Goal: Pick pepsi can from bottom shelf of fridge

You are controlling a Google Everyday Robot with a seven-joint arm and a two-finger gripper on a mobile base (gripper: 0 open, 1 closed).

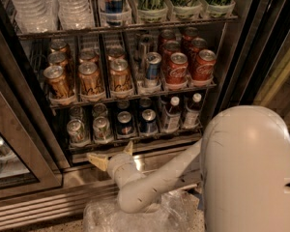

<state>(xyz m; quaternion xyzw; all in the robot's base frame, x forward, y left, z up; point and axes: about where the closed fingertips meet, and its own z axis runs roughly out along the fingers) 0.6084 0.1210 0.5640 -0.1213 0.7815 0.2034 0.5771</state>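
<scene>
I see my gripper [113, 154] low before the fridge [234, 66], fingers spread, holding nothing. Just above, on the bottom shelf [140, 143], the pepsi can [124, 124] stands upright: dark navy, silver top, a brighter blue can [148, 122] to its right.

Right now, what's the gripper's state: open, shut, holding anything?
Gripper: open, holding nothing, low in front of the bottom shelf rail, not touching the pepsi can.
</scene>
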